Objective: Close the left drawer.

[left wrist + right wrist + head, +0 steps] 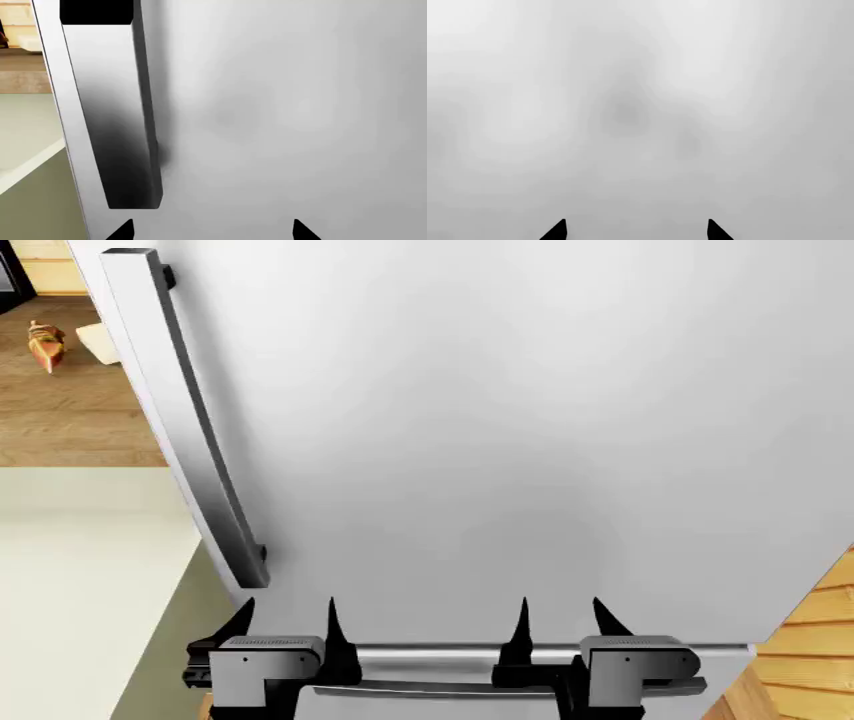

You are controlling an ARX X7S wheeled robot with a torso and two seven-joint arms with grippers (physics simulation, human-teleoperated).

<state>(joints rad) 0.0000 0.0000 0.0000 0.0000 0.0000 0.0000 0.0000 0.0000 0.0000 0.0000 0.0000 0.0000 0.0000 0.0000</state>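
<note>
The left drawer is out of view: no cream drawer front with a dark bar handle shows in any frame. My left gripper [287, 625] and right gripper [561, 625] are both open and empty, side by side, pointing at a grey fridge panel [507, 440] close in front. The left wrist view shows my left gripper [213, 231] facing the panel beside its long handle [117, 115]. The right wrist view shows my right gripper [636, 231] facing only bare grey panel [640, 110].
The fridge's long upright handle [187, 420] runs down the panel's left edge. A horizontal bar handle [427, 690] lies below the grippers. A cream flat surface [80, 570] lies at the left, with a wooden countertop [67, 410] and a small orange object [47, 345] beyond.
</note>
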